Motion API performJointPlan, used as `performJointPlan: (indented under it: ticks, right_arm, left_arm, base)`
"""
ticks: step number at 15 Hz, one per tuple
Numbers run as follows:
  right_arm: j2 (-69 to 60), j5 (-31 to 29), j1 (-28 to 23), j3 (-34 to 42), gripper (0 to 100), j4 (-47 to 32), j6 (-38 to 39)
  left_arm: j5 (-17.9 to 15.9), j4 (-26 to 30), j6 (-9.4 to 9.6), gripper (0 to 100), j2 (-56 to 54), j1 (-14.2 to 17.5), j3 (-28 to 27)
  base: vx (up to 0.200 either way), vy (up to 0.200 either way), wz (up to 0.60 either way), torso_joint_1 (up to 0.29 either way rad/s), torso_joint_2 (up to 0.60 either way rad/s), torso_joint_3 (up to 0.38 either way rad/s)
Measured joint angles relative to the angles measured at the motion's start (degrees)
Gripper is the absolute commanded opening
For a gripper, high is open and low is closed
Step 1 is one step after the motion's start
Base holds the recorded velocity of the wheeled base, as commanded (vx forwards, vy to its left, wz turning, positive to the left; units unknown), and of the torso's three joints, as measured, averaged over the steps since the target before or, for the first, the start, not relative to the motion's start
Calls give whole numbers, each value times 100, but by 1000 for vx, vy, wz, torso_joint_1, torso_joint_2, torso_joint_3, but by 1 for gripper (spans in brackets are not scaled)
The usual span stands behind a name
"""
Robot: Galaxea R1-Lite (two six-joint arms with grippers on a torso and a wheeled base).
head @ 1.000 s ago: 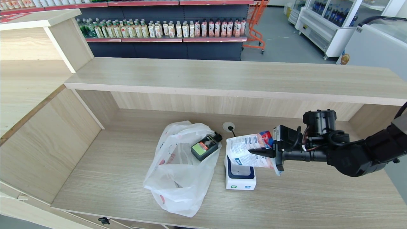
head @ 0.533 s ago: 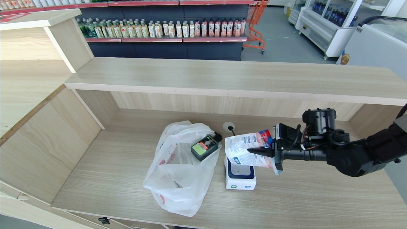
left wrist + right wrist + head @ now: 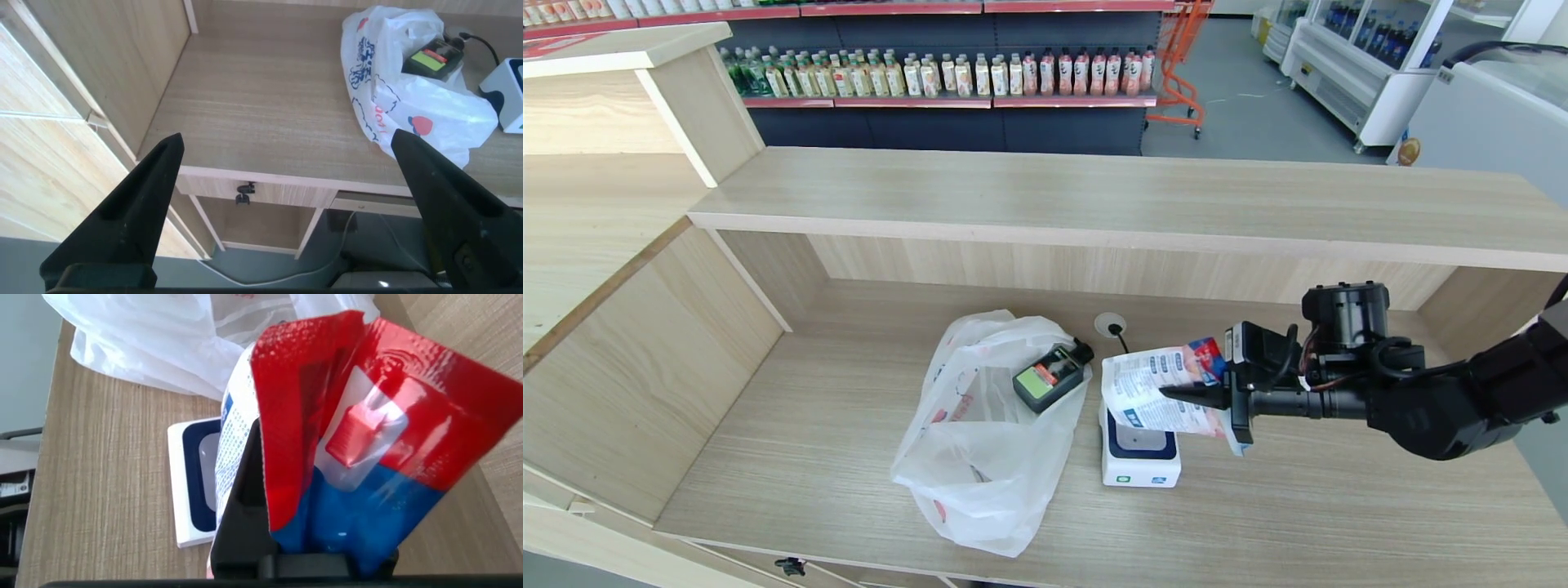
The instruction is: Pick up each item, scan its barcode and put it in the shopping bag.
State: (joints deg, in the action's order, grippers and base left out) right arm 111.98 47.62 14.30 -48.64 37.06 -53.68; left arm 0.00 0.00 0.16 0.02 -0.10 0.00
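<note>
Now the right gripper [image 3: 1186, 392] is closed on the packet [image 3: 1147, 384], which hangs from the jaws just above the scanner [image 3: 1141, 469]. I think the barcode side should face its window flatly. The shopping bag [image 3: 980, 457] lies beyond the jaw tips. The left gripper [image 3: 286, 139] is wide open and empty.

Right claw [image 3: 1178, 390] clamped, left claw [image 3: 288, 143] spread

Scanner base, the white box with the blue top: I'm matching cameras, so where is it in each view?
Head view: scanner base, mid-counter, under the packet in the right end effector.
Left wrist view: beyond the shopping bag, cut by the frame edge.
Right wrist view: behind the packet.
Shared landmark: the white shopping bag beside it.
</note>
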Motion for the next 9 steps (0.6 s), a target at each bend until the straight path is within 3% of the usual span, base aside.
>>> performJointPlan:
  ticks: [4,6,8,9]
  right_arm:
    - [-40,0,0,60,0,-6,28]
    - [-208,-32,0,118,0,-13,510]
    - [-669,-355,-6,319,0,-22,1848]
    - [-1008,-724,9,507,0,-44,2970]
  left_arm:
    - [0,0,0,100,0,5,0]
    - [0,0,0,100,0,5,0]
    - [0,0,0,100,0,0,0]
    - [0,0,0,100,0,0,0]
  base:
    - [0,0,0,0,0,0]
    - [0,0,0,0,0,0]
    - [0,0,0,0,0,0]
    - [0,0,0,0,0,0]
